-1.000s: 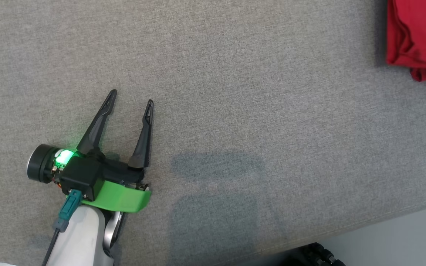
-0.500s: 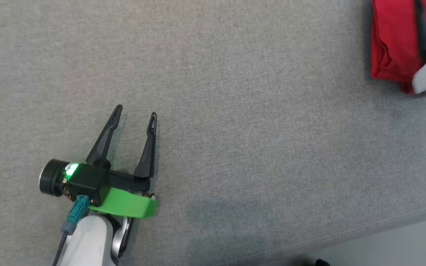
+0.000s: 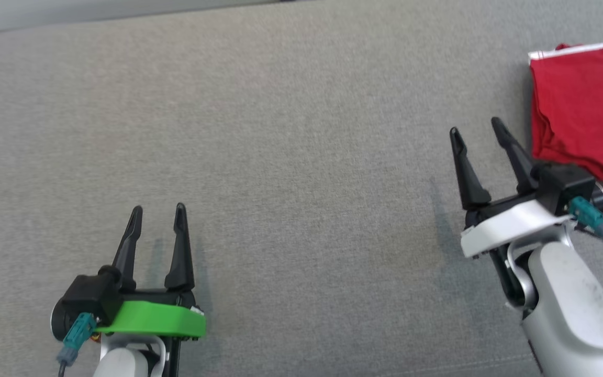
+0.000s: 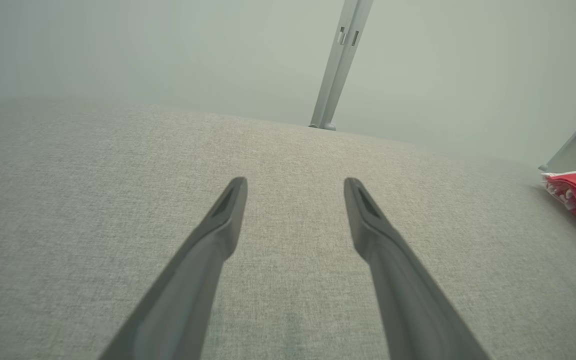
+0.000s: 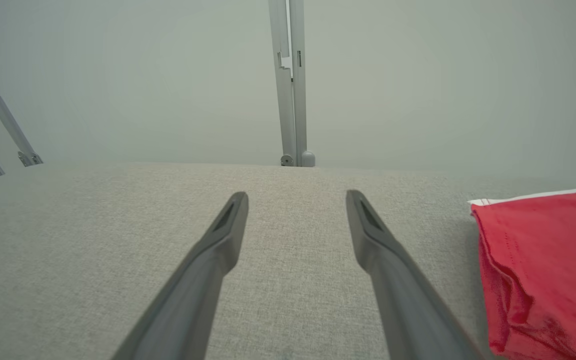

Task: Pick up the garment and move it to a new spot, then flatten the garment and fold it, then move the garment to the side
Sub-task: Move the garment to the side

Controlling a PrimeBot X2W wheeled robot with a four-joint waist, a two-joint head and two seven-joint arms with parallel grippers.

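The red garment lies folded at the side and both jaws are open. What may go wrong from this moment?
1. The right gripper stands close beside the folded red garment, jaws open. A sideways swing might catch a fold and drag it open.
2. The garment's near edge shows loose, uneven layers, so the fold might slump if it is nudged.

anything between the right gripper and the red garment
Nothing visible stands in the way. The right gripper is open, just to the left of the folded red garment. Only a strip of bare grey surface lies between its fingers and the cloth.
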